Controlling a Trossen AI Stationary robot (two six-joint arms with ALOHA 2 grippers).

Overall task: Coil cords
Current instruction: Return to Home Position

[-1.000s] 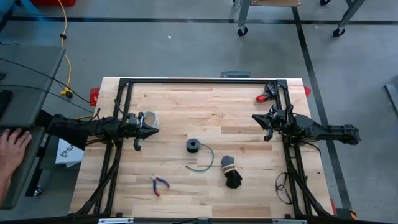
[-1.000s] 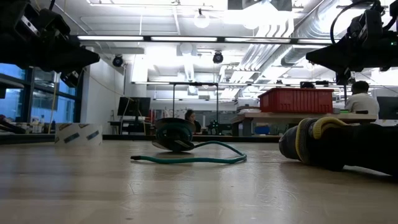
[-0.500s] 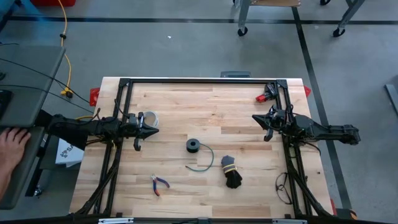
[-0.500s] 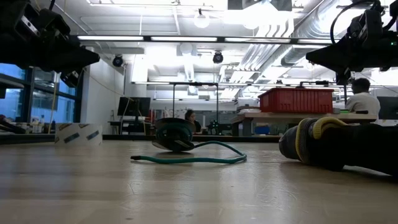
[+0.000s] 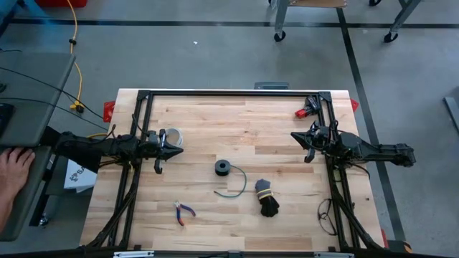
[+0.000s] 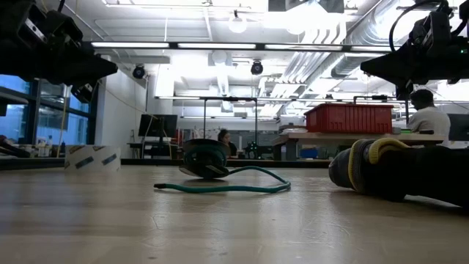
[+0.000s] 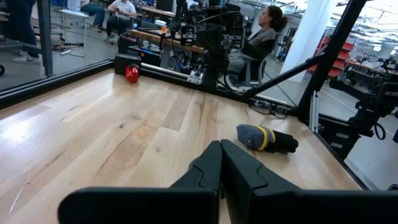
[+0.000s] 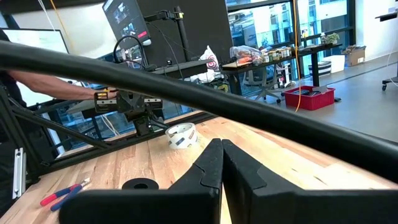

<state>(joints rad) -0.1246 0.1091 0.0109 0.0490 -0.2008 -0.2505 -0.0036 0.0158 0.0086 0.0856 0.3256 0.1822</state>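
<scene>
The dark-green cord lies in the middle of the table as a small round coil [image 5: 222,168] resting flat on the wood, with a thin green tail [image 5: 235,185] curving toward the near edge. It also shows in the low view [image 6: 205,159] and the right wrist view [image 8: 140,184]. My left gripper [image 5: 179,149] hovers shut and empty above the table's left side; its fingers show in the left wrist view [image 7: 221,155]. My right gripper [image 5: 294,136] hovers shut and empty at the right; its fingers show in the right wrist view [image 8: 221,152].
A rolled-up grey-and-black glove with a yellow band [image 5: 266,198] lies right of the green tail. Red-and-blue pliers [image 5: 183,212] lie near the front left. A pale ring [image 5: 172,135] lies by my left gripper. A red object [image 5: 304,111] sits at the far right. A person's hand [image 5: 13,165] rests off the table's left.
</scene>
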